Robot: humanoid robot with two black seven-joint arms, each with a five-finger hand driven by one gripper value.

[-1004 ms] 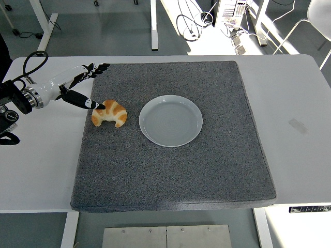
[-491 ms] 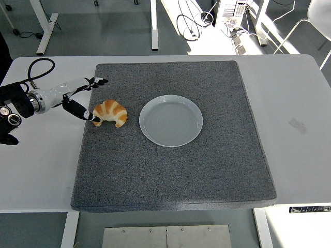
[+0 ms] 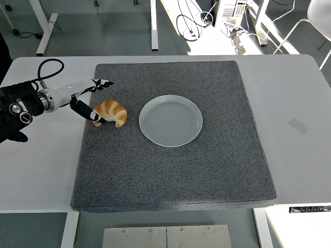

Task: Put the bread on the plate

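Observation:
A golden croissant lies on the grey mat, a little left of the round pale plate. My left hand reaches in from the left edge and is open. Its fingers stretch out above the croissant's far side. The thumb tip sits low at the croissant's left end, touching it or nearly so. The bread rests flat on the mat, not lifted. The plate holds nothing. No right arm shows anywhere.
The mat covers most of the white table. A black cable loops above my left forearm. Table legs, cables and a chair stand on the floor beyond the far edge.
My left arm has slid further right and down over the table. The thumb has dropped from the croissant's top left to its lower left end. The croissant has barely moved.

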